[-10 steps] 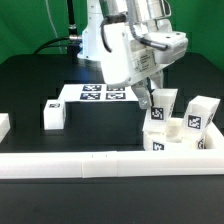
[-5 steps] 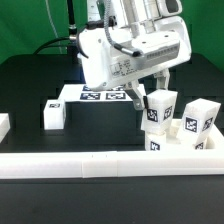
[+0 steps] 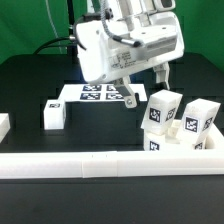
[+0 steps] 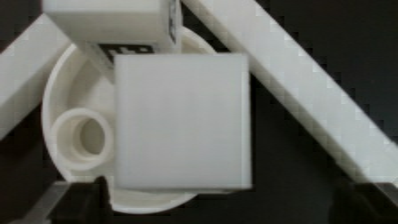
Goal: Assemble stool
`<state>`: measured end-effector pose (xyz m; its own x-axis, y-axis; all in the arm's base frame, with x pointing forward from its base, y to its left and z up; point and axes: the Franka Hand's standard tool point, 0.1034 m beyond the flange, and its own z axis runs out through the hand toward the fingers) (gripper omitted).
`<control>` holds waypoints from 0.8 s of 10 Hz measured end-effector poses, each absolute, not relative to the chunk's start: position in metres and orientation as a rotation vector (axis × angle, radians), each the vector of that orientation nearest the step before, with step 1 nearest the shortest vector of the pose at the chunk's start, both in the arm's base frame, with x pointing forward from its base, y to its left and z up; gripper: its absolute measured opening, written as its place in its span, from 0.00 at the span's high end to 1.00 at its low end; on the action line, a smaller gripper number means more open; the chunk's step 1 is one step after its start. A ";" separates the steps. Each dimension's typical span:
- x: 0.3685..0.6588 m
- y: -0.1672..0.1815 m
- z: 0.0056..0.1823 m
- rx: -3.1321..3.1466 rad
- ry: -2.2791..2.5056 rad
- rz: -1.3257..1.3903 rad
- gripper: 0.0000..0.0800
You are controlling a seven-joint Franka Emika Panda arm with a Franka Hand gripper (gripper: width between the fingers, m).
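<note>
The round white seat [image 3: 172, 143] lies at the exterior view's right, just behind the front rail. Two white tagged legs stand upright on it: one [image 3: 160, 112] nearer the arm, one [image 3: 199, 120] to its right. A third leg [image 3: 53, 114] lies alone on the table at the left. My gripper [image 3: 144, 88] is open and empty, just above and to the left of the nearer leg. In the wrist view my gripper [image 4: 214, 206] looks down on that leg [image 4: 178, 120], which stands on the seat [image 4: 68, 90] beside a round hole [image 4: 80, 136], with the other leg [image 4: 111, 22] beyond.
The marker board [image 3: 98, 95] lies behind the gripper. A long white rail [image 3: 90, 165] runs along the front and another [image 3: 219, 152] along the right side; rails also show in the wrist view [image 4: 281, 70]. A small white piece [image 3: 4, 125] sits at the left edge.
My gripper was down around the nearer leg a second ago. It has let go and risen up and to the left. The leg stays upright on the seat.
</note>
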<state>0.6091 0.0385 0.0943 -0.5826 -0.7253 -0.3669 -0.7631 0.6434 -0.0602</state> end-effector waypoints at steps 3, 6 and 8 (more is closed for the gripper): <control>0.611 0.037 0.100 -1.423 2.363 0.098 0.19; 0.610 0.037 0.099 -1.625 2.231 0.052 0.19; 0.613 0.048 0.103 -2.036 1.958 -0.021 0.19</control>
